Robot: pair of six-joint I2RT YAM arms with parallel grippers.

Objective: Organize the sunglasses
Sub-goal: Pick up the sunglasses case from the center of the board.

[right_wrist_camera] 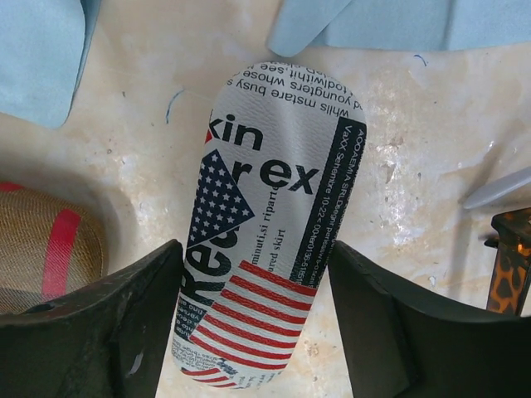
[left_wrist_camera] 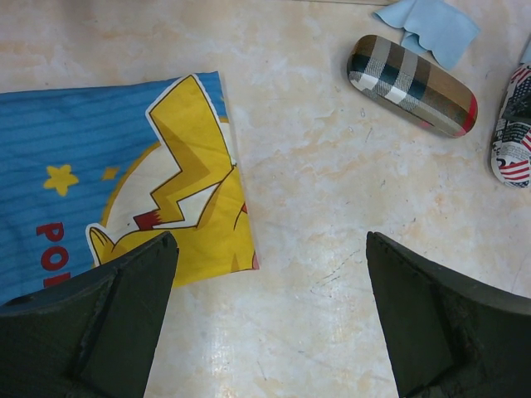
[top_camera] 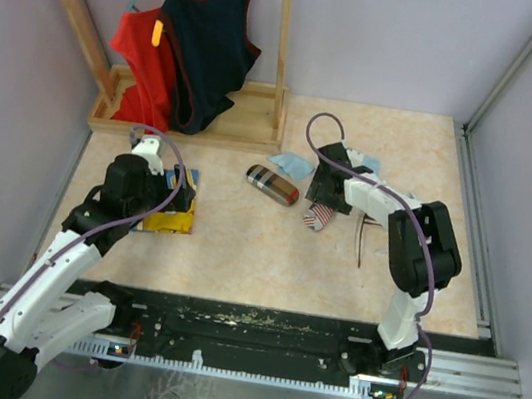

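Observation:
My right gripper is open and low, its fingers straddling the near end of the flag-print case, which lies flat on the table. The left finger is at the case's edge. Of the dark brown sunglasses, only a spotted amber piece shows at the right edge, and a thin dark arm in the top view. A thin white-grey arm of the other pair lies just beyond it. My left gripper is open and empty over the edge of the cartoon cloth.
The plaid case lies left of the flag case. Light-blue cloths lie behind both. A blue-and-yellow cartoon cloth lies by my left gripper. A wooden rack with hanging vests stands at back left.

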